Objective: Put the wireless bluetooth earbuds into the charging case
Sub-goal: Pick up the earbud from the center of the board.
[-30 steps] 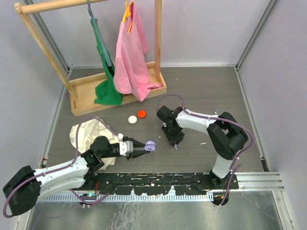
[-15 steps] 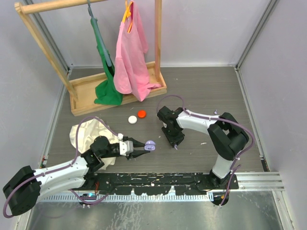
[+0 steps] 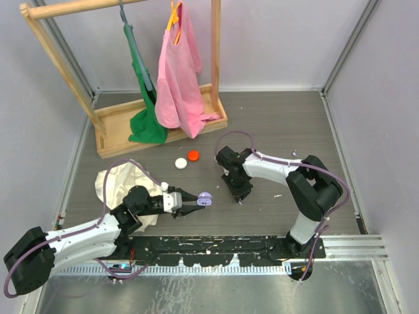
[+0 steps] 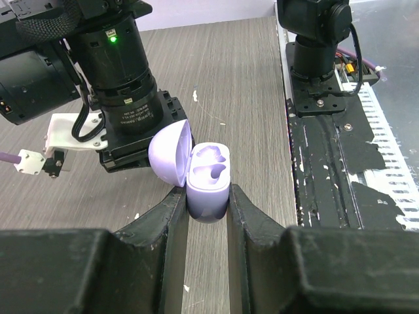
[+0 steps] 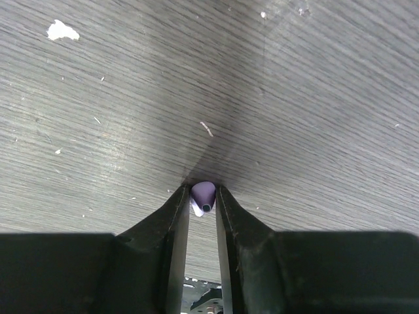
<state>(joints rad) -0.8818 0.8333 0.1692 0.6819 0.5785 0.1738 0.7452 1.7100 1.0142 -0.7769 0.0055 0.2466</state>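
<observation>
Presently in the pickup step. Nearest, holds the charging case (image 4: 209, 171) clamped tight in the left pincer (image 4: 206, 193), lid open, both wells seemingly empty. Farther, at 3 o'clock of it, pinches one earbud (image 5: 202, 194) in the closed right pincer (image 5: 201, 191) against the surface (image 5: 294, 98). Next, probably: lift, carry toward 9 o'clock, seat stem-first.

The left hand (image 3: 198, 202), clamped on the open charging case (image 4: 208, 176), and the right hand (image 3: 239, 195), pinching an earbud (image 5: 202, 193) at the counter (image 3: 288, 124) surface, face each other across a strip of bare counter. The case's raised lid (image 4: 170, 154) flanks the wells on one side. A white cap (image 3: 181, 163) and a red cap (image 3: 193, 156) lie behind this strip, apart from both hands. A crumpled cloth (image 3: 118, 182) lies beside the left arm; the garment rack (image 3: 111, 140) fills the far left corner.
</observation>
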